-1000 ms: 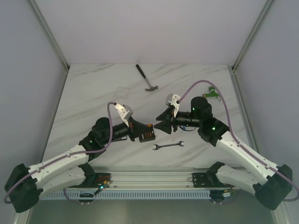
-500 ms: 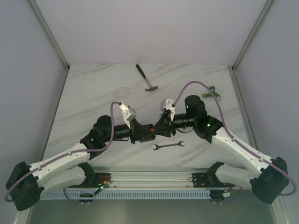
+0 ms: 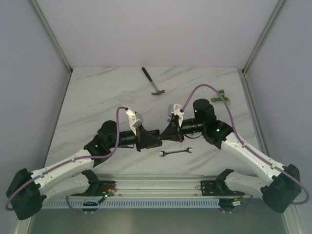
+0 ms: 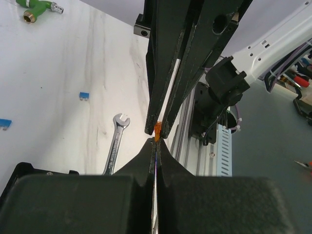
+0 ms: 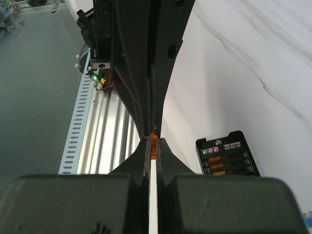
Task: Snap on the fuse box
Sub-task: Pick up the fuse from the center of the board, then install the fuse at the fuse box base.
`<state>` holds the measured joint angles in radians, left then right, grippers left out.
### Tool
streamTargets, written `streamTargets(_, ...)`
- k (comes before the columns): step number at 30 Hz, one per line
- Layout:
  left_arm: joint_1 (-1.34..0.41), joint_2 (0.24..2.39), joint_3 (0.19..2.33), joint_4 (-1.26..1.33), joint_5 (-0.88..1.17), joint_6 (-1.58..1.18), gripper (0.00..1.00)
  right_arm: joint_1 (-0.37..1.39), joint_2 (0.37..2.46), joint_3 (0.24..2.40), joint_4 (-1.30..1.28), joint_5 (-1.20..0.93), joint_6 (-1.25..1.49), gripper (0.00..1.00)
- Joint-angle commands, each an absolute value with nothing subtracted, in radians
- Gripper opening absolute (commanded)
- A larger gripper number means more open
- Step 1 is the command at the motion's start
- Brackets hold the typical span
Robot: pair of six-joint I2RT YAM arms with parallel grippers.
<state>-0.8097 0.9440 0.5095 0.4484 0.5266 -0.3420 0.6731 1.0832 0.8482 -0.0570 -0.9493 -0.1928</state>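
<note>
The fuse box (image 5: 227,156) is a small black box with rows of orange fuses. It lies open on the marble table, just right of my right gripper's tips in the right wrist view. In the top view my left gripper (image 3: 159,137) mostly covers it. My right gripper (image 5: 152,141) is shut on a small orange fuse (image 5: 153,145) held above the table. My left gripper (image 4: 156,141) is shut, tip to tip with the right gripper (image 4: 157,130). Its tips touch the end of the orange fuse (image 4: 157,129).
A wrench (image 3: 176,152) lies just in front of the grippers. A hammer (image 3: 153,82) lies at the back. A green fitting (image 3: 222,97) lies at the back right. Two loose blue fuses (image 4: 85,96) lie on the table. The aluminium rail (image 3: 156,185) runs along the near edge.
Both arms have closed in on each other, and their tips now meet over the fuse box. The fuse box showed beside the left gripper before and is now mostly covered.
</note>
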Motion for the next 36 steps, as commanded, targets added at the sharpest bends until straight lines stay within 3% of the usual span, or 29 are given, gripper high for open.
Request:
streamTargets(1,-0.807,0.94,0.527,0.474,0.523,-0.333,0.0,0.672,1.097,0.885,-0.067,-0.987,-0.203,0.0)
streamTargets(3,-0.807,0.93,0.523,0.461,0.484,-0.338,0.04,0.672,1.101,0.885,-0.07,-0.964,-0.197,0.0)
streamTargets(8,-0.806,0.885,0.499,0.361,0.203,-0.388,0.35,0.673,1.125,0.887,-0.07,-0.804,-0.136,0.0)
streamTargets(12,-0.774,0.859,0.462,0.258,-0.036,-0.501,0.53,0.686,1.167,0.896,-0.062,-0.629,-0.052,0.0)
streamTargets(16,-0.747,0.84,0.401,0.242,-0.111,-0.627,0.66,0.73,1.221,0.922,-0.078,-0.402,0.016,0.0)
streamTargets(24,-0.698,0.962,0.362,0.227,-0.138,-0.808,0.77,0.851,1.367,1.003,-0.134,-0.017,0.177,0.0)
streamTargets(36,-0.669,1.229,0.417,0.304,-0.009,-0.847,0.8,0.934,1.593,1.109,-0.234,0.263,0.355,0.0)
